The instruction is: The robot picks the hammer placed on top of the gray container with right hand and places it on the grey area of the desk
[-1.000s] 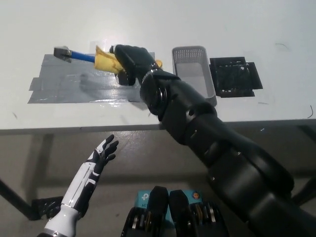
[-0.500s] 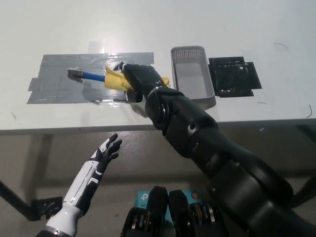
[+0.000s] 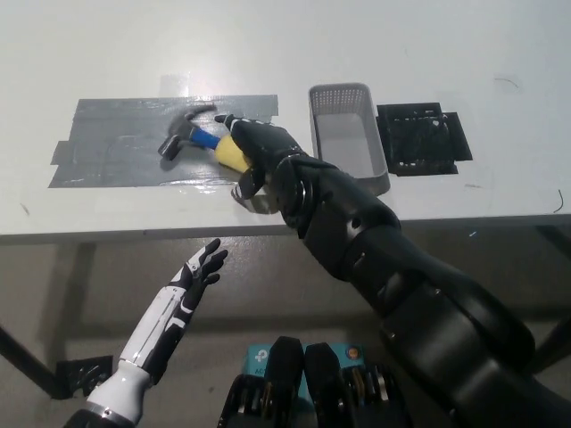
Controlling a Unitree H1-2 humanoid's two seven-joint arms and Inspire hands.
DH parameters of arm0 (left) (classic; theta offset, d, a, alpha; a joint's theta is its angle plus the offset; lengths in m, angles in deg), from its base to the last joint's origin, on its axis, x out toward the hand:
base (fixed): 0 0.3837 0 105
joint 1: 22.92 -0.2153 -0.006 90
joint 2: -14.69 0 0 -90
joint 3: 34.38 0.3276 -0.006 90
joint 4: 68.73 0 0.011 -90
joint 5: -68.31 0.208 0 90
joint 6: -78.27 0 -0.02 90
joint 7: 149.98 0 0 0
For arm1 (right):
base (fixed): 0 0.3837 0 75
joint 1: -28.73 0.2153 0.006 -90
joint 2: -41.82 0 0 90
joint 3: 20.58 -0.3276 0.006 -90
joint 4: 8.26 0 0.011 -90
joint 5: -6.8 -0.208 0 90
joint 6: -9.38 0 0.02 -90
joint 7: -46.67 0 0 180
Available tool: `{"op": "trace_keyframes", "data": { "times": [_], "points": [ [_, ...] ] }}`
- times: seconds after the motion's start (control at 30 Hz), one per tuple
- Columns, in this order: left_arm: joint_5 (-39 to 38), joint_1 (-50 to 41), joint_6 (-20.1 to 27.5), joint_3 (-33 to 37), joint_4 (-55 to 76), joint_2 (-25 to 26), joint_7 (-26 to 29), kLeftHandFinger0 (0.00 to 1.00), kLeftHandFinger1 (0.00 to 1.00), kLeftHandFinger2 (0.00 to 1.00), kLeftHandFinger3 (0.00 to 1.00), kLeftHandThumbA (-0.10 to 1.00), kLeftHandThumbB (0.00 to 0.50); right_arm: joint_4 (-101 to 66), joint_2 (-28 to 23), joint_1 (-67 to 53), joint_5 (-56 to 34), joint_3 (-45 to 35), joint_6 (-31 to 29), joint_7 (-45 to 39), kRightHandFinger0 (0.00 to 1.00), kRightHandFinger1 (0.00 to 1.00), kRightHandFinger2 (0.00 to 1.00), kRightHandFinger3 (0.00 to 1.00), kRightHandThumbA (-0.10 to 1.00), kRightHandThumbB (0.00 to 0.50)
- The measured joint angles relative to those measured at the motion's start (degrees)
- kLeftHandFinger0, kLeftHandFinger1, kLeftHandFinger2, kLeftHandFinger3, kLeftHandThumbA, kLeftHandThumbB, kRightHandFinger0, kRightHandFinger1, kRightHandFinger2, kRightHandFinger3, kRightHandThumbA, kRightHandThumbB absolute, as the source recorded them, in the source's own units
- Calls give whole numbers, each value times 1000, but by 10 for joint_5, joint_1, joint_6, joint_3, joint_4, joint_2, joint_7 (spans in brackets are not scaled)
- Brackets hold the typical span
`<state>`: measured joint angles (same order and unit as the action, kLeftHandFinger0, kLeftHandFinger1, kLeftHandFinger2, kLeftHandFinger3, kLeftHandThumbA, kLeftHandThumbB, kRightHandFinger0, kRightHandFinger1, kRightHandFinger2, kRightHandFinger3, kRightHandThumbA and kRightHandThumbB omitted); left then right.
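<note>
The hammer point(image 3: 194, 138) has a dark metal head, a blue shaft and a yellow grip. It lies on the grey taped area point(image 3: 107, 152) of the white desk, head pointing left. My black right hand point(image 3: 252, 150) is letting go of the yellow grip, at the right end of the grey area. The grey container point(image 3: 348, 134) stands just right of that hand with nothing on top of it. My white left hand point(image 3: 198, 272) rests open below the desk's front edge at the lower left.
A black flat mat point(image 3: 422, 136) lies right of the container. The desk's front edge point(image 3: 134, 234) runs across the picture just below the grey area. White desk surface stretches behind the grey area and the container.
My right hand has drawn the hammer rightward and toward the front edge, and turned it. The hammer head moved from the far left of the grey area to its middle.
</note>
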<state>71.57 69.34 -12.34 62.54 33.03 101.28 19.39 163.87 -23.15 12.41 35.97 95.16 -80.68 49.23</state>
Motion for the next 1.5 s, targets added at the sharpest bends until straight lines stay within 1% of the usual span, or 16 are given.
{"op": "trace_keyframes", "data": {
  "times": [0.13, 0.2, 0.47, 0.63, 0.67, 0.73, 0.83, 0.9, 0.97, 1.0, 1.03, 1.13, 1.17, 1.2, 1.3, 1.5],
  "points": [
    [4, 0, 0, 0, 0, 0, 0, 1000, 1000, 1000, 1000, 1000, 176, -1, -5, 5, -13, -23, 0, -13, 1000, 1000, 1000, 1000, 969, 500],
    [6, 1, -1, 0, 0, 0, 0, 1000, 1000, 1000, 1000, 1000, 171, -7, -10, 14, -36, -70, -3, -27, 1000, 1000, 1000, 1000, 947, 500],
    [6, 2, -2, 0, 0, 0, 0, 1000, 1000, 1000, 1000, 1000, 160, -85, -24, 58, -124, -217, -24, -58, 1000, 1000, 1000, 1000, 1000, 500],
    [6, 10, -2, -2, -6, -1, 0, 1000, 1000, 1000, 1000, 1000, 153, -198, -46, 63, -131, -219, -22, -65, 1000, 1000, 1000, 1000, 1000, 457],
    [6, 11, -2, -3, -7, -1, 0, 1000, 1000, 1000, 1000, 1000, 155, -224, -51, 59, -131, -219, -19, -68, 1000, 1000, 1000, 1000, 1000, 491],
    [6, 14, -2, -3, -9, -1, 0, 1000, 1000, 1000, 1000, 1000, 142, -265, -62, 49, -132, -219, -14, -73, 1000, 1000, 1000, 1000, 1000, 434],
    [6, 18, -2, -5, -12, -1, 0, 1000, 1000, 1000, 1000, 1000, 145, -330, -80, 24, -132, -219, -7, -80, 1000, 1000, 1000, 1000, 1000, 417],
    [6, 22, -3, -6, -16, -1, 0, 1000, 1000, 1000, 1000, 1000, 110, -367, -93, 0, -133, -219, -3, -84, 1000, 1000, 1000, 1000, 1000, 432],
    [6, 23, -3, -7, -19, -1, 0, 1000, 1000, 1000, 1000, 1000, 107, -395, -101, -18, -135, -219, 1, -87, 1000, 1000, 1000, 1000, 1000, 431],
    [6, 24, -3, -8, -22, -1, 0, 1000, 1000, 1000, 1000, 1000, 107, -424, -112, -42, -137, -220, 7, -91, 1000, 1000, 1000, 1000, 1000, 433],
    [6, 24, -3, -8, -24, -1, 0, 1000, 1000, 1000, 1000, 1000, 108, -439, -117, -55, -139, -220, 10, -93, 1000, 1000, 1000, 1000, 1000, 389],
    [6, 24, -3, -9, -31, -1, 0, 1000, 1000, 1000, 1000, 1000, 127, -491, -137, -107, -145, -222, 18, -99, 1000, 1000, 1000, 1000, 1000, 362],
    [5, 25, -3, -9, -35, -1, 0, 1000, 1000, 1000, 1000, 1000, 130, -514, -146, -133, -147, -222, 20, -100, 1000, 1000, 1000, 1000, 1000, 375],
    [5, 25, -3, -10, -38, -1, 0, 1000, 1000, 1000, 1000, 1000, 131, -526, -150, -147, -148, -222, 22, -101, 1000, 1000, 1000, 1000, 1000, 351],
    [6, 27, -3, -10, -47, -1, 0, 1000, 1000, 1000, 1000, 1000, 136, -582, -169, -214, -151, -222, 28, -105, 1000, 1000, 1000, 1000, 1000, 348],
    [6, 37, -3, -11, -64, -2, 0, 1000, 1000, 1000, 1000, 1000, 130, -686, -188, -336, -152, -222, 38, -109, 1000, 1000, 1000, 1000, 1000, 287]
  ]
}}
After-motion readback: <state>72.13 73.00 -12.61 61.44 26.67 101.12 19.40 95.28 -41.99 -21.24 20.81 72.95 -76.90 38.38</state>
